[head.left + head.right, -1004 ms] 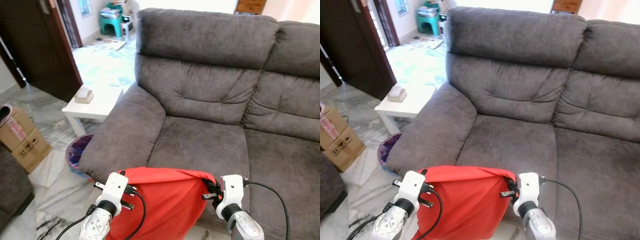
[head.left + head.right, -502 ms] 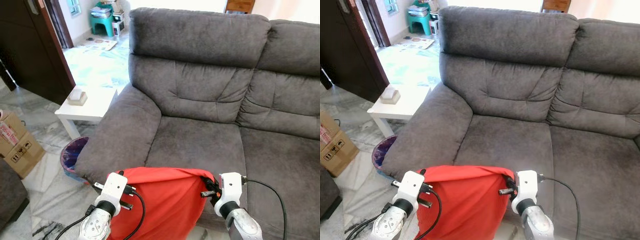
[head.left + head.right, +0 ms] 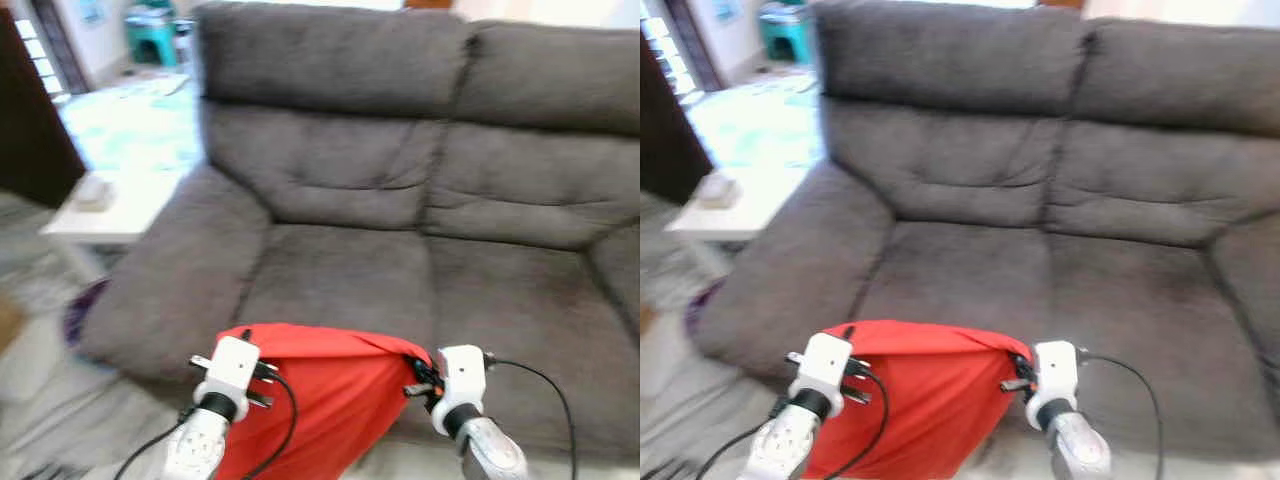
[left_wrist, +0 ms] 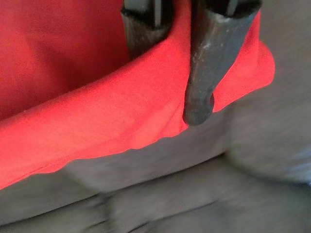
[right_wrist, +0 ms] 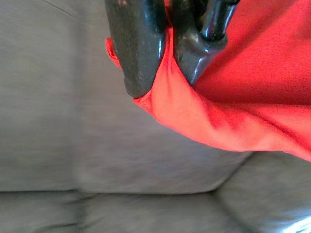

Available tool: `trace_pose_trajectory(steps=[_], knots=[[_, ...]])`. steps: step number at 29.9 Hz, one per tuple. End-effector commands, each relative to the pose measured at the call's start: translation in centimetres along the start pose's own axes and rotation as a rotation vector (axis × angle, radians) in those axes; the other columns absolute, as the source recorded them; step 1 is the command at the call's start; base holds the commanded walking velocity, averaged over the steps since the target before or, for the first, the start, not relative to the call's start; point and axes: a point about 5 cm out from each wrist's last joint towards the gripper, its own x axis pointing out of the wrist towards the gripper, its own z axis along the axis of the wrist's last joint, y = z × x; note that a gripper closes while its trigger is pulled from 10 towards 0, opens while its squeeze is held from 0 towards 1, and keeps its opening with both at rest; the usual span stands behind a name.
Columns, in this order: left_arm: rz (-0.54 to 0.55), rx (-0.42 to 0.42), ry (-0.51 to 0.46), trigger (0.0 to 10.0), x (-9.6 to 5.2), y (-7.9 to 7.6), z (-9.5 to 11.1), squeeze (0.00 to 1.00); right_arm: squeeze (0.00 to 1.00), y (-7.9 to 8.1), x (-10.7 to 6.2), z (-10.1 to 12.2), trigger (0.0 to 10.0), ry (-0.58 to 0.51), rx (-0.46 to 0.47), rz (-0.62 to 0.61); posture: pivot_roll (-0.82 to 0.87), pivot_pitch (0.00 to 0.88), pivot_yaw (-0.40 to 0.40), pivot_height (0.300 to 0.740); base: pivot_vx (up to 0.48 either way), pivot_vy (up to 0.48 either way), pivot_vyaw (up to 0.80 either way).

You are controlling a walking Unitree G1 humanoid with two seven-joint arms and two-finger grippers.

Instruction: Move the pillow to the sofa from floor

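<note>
Left gripper [image 4: 177,73] clamped on the pillow's [image 3: 320,400] upper left edge: wrist view shows red cloth pinched between the two black fingers [image 4: 206,68], one finger each side of the hem. Right gripper [image 5: 160,53] same story on the upper right corner, fingers [image 5: 136,48] closed with a fold of red fabric squeezed between them.

Pillow: plain bright red, matte woven cover, no pattern, no piping visible. Top edge stretched roughly level between the two grippers with a slight sag and a few soft creases; body hangs limp below, narrowing toward the bottom of the head view. Held off the floor, in front of the sofa's [image 3: 400,180] seat front, overlapping the left seat cushion [image 3: 340,275] edge in the head views. Can't tell if the cloth touches the seat front.

Scene, left to right: dark door [image 3: 35,140] at the far left, low white side table [image 3: 110,205] with a small beige object [image 3: 92,190] on top, teal stool [image 3: 155,25] in the back room, then the dark grey two-seat sofa with tufted back cushions.

Head views motion-blurred, wrist views partly soft. No brands, labels or readable writing anywhere on pillow, sofa or grippers.
</note>
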Motion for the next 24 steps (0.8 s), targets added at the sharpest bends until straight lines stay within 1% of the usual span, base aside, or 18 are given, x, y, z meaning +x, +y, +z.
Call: trace_pose_trajectory(steps=[1,24], knots=[[0.031,0.006,-0.023,10.0,-0.21,0.77,0.27,0.0,0.0,-0.82,0.18,2.0,10.0,-0.106,-0.002,-0.045,0.03,0.091,0.001,0.74,0.0,-0.304,0.0],[0.026,0.01,-0.031,10.0,-0.13,1.03,0.45,0.0,0.0,-0.44,0.49,2.77,10.0,-0.162,0.009,-0.012,0.02,0.071,0.012,0.74,0.0,-0.303,0.0]])
